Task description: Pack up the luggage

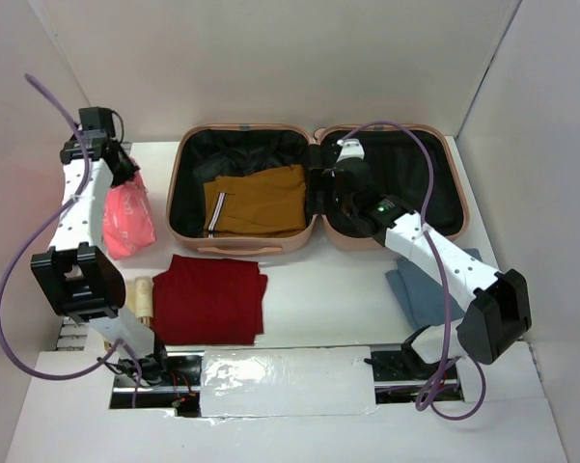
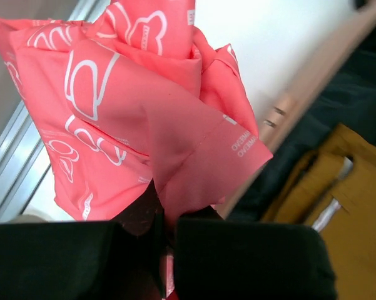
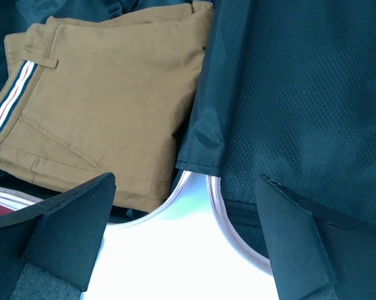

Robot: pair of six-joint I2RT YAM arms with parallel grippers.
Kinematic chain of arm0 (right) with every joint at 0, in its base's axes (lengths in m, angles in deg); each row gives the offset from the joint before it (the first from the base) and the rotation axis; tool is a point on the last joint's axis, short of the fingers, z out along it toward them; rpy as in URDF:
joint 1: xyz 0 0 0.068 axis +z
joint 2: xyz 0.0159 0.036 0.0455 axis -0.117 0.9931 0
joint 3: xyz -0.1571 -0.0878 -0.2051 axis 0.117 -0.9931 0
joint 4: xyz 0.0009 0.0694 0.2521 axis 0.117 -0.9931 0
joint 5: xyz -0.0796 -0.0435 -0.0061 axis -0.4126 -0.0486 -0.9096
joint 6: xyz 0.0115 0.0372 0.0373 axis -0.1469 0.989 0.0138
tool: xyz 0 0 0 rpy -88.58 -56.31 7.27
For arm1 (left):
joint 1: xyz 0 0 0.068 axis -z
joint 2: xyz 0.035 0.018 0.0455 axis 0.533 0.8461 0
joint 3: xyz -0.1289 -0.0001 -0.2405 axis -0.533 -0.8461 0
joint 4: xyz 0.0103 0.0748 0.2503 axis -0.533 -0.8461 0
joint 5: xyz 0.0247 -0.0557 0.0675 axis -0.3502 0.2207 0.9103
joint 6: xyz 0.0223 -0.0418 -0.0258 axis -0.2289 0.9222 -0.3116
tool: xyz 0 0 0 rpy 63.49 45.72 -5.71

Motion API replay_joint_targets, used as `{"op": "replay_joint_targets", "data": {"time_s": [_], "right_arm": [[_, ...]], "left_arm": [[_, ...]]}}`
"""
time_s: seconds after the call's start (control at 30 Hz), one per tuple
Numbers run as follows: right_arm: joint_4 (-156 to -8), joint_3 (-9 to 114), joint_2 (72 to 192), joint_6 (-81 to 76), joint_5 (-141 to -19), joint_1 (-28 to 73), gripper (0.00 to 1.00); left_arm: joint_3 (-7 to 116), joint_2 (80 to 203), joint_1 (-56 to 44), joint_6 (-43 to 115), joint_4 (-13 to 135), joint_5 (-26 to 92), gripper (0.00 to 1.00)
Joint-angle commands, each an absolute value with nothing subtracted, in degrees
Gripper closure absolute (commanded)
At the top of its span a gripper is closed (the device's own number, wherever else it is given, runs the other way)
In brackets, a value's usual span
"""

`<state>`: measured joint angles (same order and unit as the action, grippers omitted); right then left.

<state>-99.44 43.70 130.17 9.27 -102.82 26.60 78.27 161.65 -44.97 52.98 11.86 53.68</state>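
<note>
A white desk [image 1: 328, 294] is boxed in by plain off-white panels: a back wall [image 1: 270, 58] rises along its far edge, while a left wall [image 1: 14, 145] and a right wall [image 1: 550, 145] stand along its side edges and meet the back wall at the far corners. Along the near edge a strip of crinkled silvery tape [image 1: 285, 378] lies across the middle, with a white board [image 1: 270, 439] nearer still. The light is bright and even with soft shadows, the desk top glares almost pure white, and the left wall carries a faint pink tint above the left edge.
</note>
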Motion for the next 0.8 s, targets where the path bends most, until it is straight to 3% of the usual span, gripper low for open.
{"op": "replay_joint_targets", "data": {"time_s": [0.0,0.17,0.33,0.5,0.67,0.77], "right_arm": [[-97.7,43.31,127.96,10.36,-104.09,26.33,0.01],[-98.23,43.31,127.96,10.89,-104.09,26.33,0.01],[-97.45,43.31,127.96,11.42,-103.04,25.1,0.01],[-99.19,45.95,129.98,12.74,-99.36,22.64,0.01],[-96.75,45.34,129.98,13.27,-94.0,20.71,0.01],[-96.21,45.34,131.99,13.96,-90.75,19.21,0.01]], "left_arm": [[80.64,160.11,-36.47,47.31,15.19,50.66,1.0],[81.78,159.49,-23.97,39.4,23.88,45.22,1.0],[83.97,166.07,-10.36,31.48,26.89,49.16,1.0],[76.61,166.88,-6.9,35.41,26.28,52.07,1.0],[60.29,157.67,-4.8,37.9,31.8,45.31,1.0],[58.05,156.24,-2.34,35.96,33.83,43.28,0.98]]}}
